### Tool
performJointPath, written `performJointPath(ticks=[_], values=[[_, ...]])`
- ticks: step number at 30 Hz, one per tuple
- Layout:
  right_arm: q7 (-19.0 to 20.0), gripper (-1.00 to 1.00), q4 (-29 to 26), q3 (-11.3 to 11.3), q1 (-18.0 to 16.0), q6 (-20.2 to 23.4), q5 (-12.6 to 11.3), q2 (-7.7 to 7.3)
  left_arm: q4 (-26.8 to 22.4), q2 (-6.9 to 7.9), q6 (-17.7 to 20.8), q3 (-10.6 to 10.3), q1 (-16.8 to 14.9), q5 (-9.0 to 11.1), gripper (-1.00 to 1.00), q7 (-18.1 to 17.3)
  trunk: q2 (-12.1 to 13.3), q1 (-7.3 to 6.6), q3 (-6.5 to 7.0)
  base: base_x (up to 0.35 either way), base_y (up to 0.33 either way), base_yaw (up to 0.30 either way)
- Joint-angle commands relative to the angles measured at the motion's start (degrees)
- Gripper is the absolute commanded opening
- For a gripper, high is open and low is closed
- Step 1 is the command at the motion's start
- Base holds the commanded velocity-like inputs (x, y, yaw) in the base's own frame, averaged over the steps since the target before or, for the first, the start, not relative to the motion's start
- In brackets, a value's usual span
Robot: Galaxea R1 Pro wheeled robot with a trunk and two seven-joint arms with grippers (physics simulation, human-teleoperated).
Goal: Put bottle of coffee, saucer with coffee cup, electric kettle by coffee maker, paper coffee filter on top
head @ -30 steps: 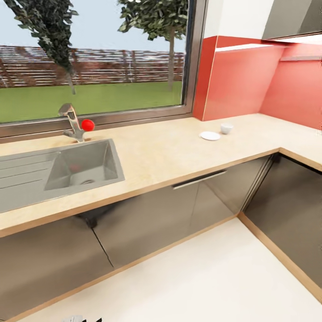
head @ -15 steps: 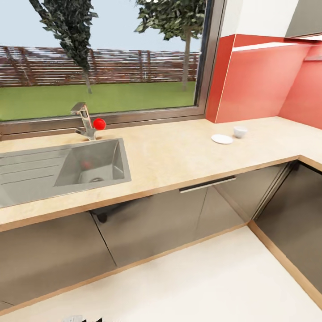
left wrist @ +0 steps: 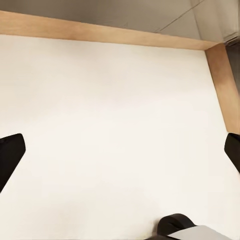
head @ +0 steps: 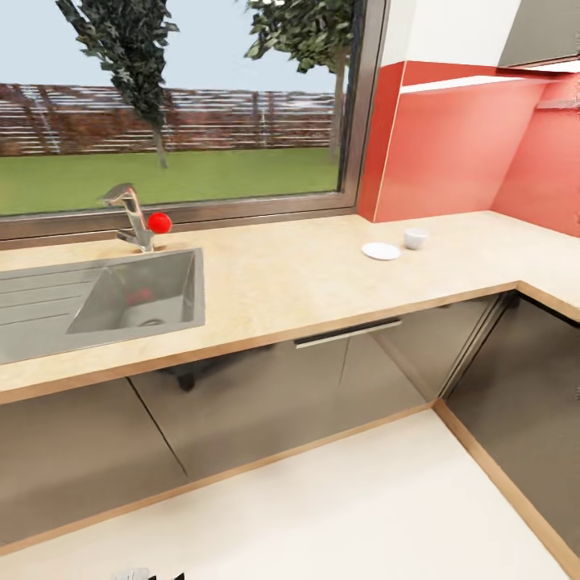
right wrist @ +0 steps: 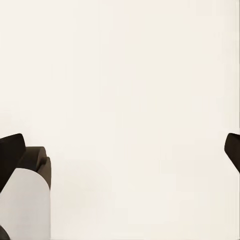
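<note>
The kitchen countertop (head: 282, 282) runs as a light wood-grain slab under the window and turns a corner at the right. On it, towards the red wall, lies the white saucer (head: 381, 251), with the white coffee cup (head: 416, 238) standing just beside it on the counter, not on the saucer. The coffee maker, bottle of coffee, paper filter and kettle are out of view. My left gripper (left wrist: 120, 152) hangs open over the pale floor, its black fingertips (left wrist: 10, 155) spread wide. My right gripper (right wrist: 120, 150) is open too, above bare floor.
A steel sink (head: 121, 298) with a faucet (head: 129, 213) and a red ball (head: 159, 222) sits at the counter's left. Grey cabinet fronts (head: 322, 387) with a bar handle (head: 348, 332) stand below. Cream floor (head: 338, 515) lies between me and the cabinets.
The whole head view has shifted, first right and then back left, as the camera moved. Saucer and cup keep their places on the counter.
</note>
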Motion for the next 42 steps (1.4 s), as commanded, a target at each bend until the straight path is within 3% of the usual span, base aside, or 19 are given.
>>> performJointPath(ticks=[1, 18, 32, 33, 36, 39, 42], values=[[-0.02, 1.00, 0.06, 0.11, -0.04, -0.18, -0.13, 0.00, 0.05, 0.02, -0.33, -0.49, -0.04, 0.41, 1.00, -0.12, -0.02, -0.01, -0.04, 0.000, -0.304, -0.022], [-0.02, 1.00, 0.06, 0.15, -0.03, -0.18, -0.11, 0.00, 0.05, -0.06, -0.34, -0.49, -0.04, 0.41, 1.00, -0.12, -0.02, -0.01, 0.35, 0.000, -0.302, -0.159], [0.10, 1.00, -0.05, -0.17, -0.03, -0.16, -0.41, 0.04, 0.01, -0.07, -0.35, -0.48, -0.04, 0.41, 1.00, -0.12, -0.02, -0.01, 0.37, 0.000, -0.038, -0.006], [0.09, 1.00, -4.87, -0.02, -0.99, -1.65, -0.30, 1.76, -3.44, -0.56, -0.18, -1.23, -0.04, 0.41, 1.00, -0.22, -0.02, -0.01, 0.37, 0.000, 0.000, 0.000], [0.24, 1.00, -11.33, 0.08, -1.18, -1.77, -0.27, 2.07, -8.64, -0.68, 1.43, -1.22, -0.04, 0.40, 1.00, -0.42, -0.02, -0.01, 0.37, 0.000, 0.000, 0.000], [1.49, 1.00, -18.94, 0.16, -1.24, -1.71, -0.57, 2.22, -15.86, -0.75, 8.67, -1.18, -0.04, 0.41, 1.00, -0.59, -0.02, -0.01, 0.37, 0.000, 0.000, 0.000], [3.77, 1.00, -23.00, 0.12, -1.25, -1.36, -0.65, 2.23, -20.85, -0.76, 12.27, -1.01, -0.04, 0.41, 1.00, -0.61, -0.02, -0.01, 0.37, 0.000, 0.000, 0.000]])
